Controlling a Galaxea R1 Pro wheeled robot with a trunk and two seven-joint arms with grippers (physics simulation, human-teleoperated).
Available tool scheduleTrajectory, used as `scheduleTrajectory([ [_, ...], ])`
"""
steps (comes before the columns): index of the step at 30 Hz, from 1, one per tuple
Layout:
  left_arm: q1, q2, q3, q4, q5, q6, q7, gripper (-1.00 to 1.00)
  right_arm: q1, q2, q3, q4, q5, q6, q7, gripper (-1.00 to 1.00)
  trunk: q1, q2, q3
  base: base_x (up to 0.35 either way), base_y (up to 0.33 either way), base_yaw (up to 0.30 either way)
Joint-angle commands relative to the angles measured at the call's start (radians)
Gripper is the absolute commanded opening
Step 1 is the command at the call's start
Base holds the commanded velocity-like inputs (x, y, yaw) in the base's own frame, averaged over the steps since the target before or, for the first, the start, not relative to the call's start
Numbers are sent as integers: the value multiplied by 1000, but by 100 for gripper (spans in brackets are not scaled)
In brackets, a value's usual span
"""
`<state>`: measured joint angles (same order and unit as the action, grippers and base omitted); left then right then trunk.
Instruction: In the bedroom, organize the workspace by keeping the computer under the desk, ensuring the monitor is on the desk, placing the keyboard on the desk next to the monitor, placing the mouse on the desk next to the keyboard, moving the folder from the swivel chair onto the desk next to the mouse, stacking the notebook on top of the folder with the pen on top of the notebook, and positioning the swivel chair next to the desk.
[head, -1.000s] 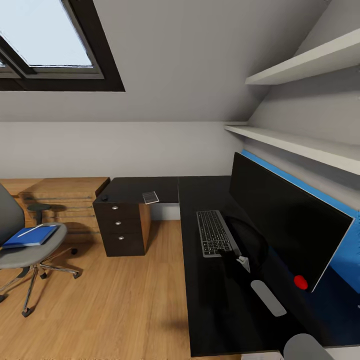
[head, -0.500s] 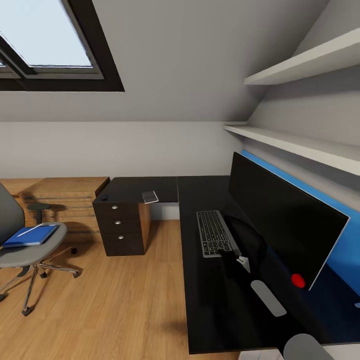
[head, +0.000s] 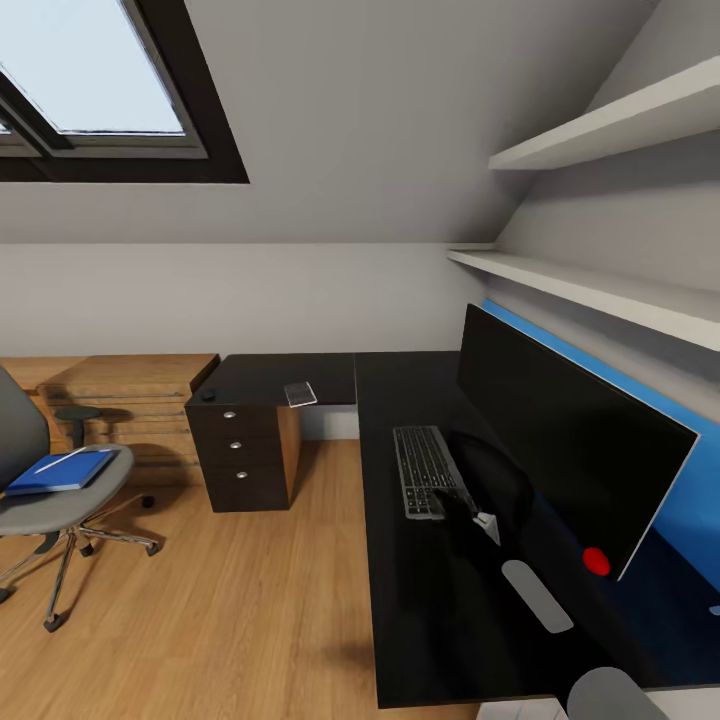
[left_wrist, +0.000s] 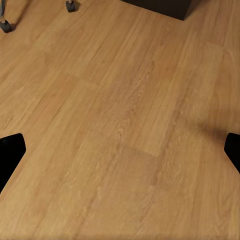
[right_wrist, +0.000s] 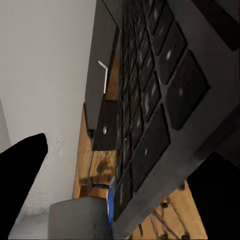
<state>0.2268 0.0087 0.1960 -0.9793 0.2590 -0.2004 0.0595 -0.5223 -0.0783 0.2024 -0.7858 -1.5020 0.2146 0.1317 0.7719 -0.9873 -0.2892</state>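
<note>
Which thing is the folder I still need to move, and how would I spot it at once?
Look past the black desk and its drawer unit to the grey swivel chair on the wood floor. The folder lies flat on its seat. It is the bright blue rectangle there, with a thin white pen lying across it.

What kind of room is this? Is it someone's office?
Probably a home office nook in an attic bedroom. A black desk holds a monitor and a keyboard, a swivel chair stands nearby, and a skylight sits in the sloped ceiling.
</note>
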Motion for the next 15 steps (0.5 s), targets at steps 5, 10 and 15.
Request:
scheduleTrajectory([
  [5, 0, 0, -3, -1, 6, -2, 3, 100, -1, -1, 3, 1, -7, 4, 2, 100, 0, -1, -1, 0, 0, 0],
  [10, 0, 0, -2, 0, 6, -2, 1, 100, -1, 0, 7, 1, -7, 5, 2, 100, 0, -1, -1, 0, 0, 0],
  [15, 0, 0, -1, 1, 7, -2, -1, 100, -1, 0, 15, 0, -6, 5, 3, 100, 0, -1, -1, -84, -45, 0],
])
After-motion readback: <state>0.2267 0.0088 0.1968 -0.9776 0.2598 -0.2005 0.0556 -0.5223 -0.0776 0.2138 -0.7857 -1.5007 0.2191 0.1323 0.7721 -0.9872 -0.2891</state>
